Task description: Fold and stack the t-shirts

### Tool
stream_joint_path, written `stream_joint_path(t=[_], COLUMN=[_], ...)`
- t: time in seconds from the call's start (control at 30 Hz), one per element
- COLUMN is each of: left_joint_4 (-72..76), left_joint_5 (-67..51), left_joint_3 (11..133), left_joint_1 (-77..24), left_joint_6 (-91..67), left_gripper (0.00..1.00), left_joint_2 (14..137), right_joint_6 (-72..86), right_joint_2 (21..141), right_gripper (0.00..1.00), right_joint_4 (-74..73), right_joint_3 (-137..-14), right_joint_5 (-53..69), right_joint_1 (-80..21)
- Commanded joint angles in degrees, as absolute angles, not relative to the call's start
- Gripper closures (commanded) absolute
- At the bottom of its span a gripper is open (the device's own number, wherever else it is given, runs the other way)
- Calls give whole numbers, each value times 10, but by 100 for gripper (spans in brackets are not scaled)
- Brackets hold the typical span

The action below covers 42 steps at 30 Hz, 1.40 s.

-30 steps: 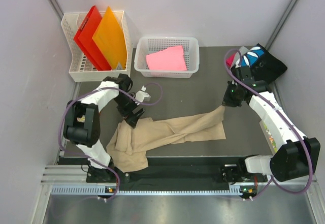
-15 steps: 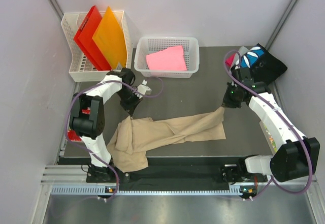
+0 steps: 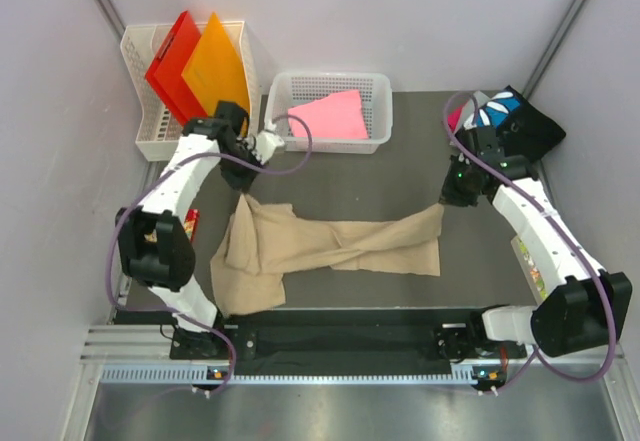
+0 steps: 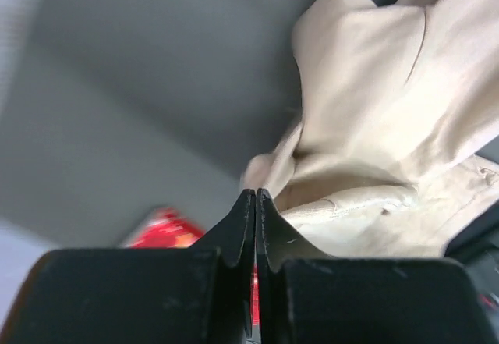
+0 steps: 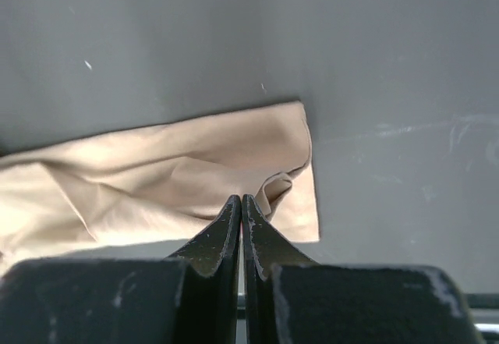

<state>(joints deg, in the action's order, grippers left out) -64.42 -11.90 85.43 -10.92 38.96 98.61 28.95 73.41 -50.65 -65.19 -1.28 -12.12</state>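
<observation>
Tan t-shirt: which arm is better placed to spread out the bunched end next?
Probably left: the left hand is shut on the tan t-shirt at its crumpled end; the right hand pinches the far, flatter end.

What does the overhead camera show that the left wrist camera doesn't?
Only the overhead view: the pink t-shirt in the white mesh basket, the red and orange plastic folders, the black printed t-shirt and the right gripper. Only the left wrist view: the left gripper, tips shut on a cloth fold, close up. Both: the plain tan cloth t-shirt.
</observation>
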Motion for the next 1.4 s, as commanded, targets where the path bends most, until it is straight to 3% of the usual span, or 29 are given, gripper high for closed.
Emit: stream_joint_path(t=[0.0, 0.13, 0.3, 0.5, 0.57, 0.67, 0.77, 1.0, 1.37], left_joint_4=[-584, -589, -630, -561, -520, -469, -440, -434, -392], left_joint_5=[-83, -84, -84, -109, -121, -140, -157, -154, -113], left_joint_3=[961, 948, 802, 684, 687, 726, 779, 881, 916], left_joint_1=[-84, -71, -71, -71, -71, -71, -74, -100, -123], left_joint_6=[401, 424, 448, 403, 375, 338, 321, 312, 320], left_gripper=[100, 100, 100, 100, 89, 43, 36, 36, 37], left_joint_2=[882, 786, 664, 651, 678, 749, 829, 1003, 1104], right_joint_6=[272, 267, 272, 275, 276, 280, 280, 286, 294], right_joint_2=[730, 707, 656, 651, 656, 658, 658, 641, 629], right_gripper=[100, 100, 100, 100, 100, 100, 100, 100, 100], right_joint_4=[-511, -533, -548, -550, -547, -541, -541, -541, -539], right_joint_3=[-728, -730, -690, -671, -670, -671, -664, -645, -633], right_joint_5=[-32, -32, -18, -3, -3, -3, -4, 11, 11], right_joint_1=[-106, -103, -103, -103, -103, -103, -103, -104, -104])
